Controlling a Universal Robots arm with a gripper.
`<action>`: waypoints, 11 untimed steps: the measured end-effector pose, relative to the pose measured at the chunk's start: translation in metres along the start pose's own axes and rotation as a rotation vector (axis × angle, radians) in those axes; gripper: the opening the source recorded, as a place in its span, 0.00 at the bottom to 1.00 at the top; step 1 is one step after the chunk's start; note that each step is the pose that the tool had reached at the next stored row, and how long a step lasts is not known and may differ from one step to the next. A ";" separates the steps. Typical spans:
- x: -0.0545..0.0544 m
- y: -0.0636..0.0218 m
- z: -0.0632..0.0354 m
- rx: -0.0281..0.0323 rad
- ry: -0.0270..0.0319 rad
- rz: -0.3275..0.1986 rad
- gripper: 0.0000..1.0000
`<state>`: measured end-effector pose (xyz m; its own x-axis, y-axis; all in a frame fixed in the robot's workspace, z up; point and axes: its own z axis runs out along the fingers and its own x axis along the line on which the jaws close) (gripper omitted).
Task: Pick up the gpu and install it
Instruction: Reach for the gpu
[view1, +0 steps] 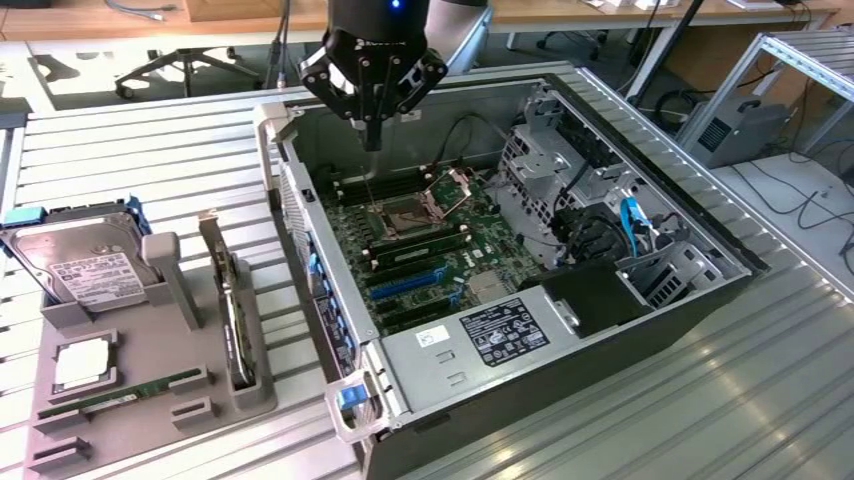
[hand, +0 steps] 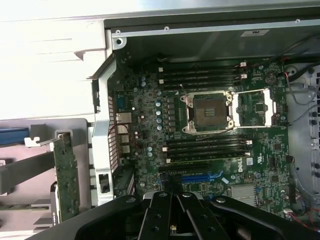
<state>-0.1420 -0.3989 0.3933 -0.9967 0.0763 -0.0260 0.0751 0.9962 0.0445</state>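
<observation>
The gpu stands on its edge in a slot of the grey holder, at the exterior view's left, beside the open computer case. In the wrist view the gpu shows its green board and pale bracket, just outside the case wall. My gripper hangs above the back of the motherboard, fingers pointing down, shut on nothing. It is well apart from the gpu. The wrist view looks down past the gripper onto the motherboard and its blue card slots.
The grey holder also carries a silver hard drive, a processor chip and a green memory stick. The case's drive cages and cables fill its side at the exterior view's right. All rests on a slatted metal table.
</observation>
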 end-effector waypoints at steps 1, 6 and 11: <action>0.000 0.0000 0.0000 0.0000 0.0000 0.000 0.11; 0.002 -0.0002 -0.0001 0.0000 0.0000 0.000 0.11; 0.005 -0.0004 -0.0001 0.0000 0.0000 0.000 0.11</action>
<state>-0.1474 -0.3989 0.3933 -0.9967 0.0762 -0.0261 0.0750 0.9962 0.0445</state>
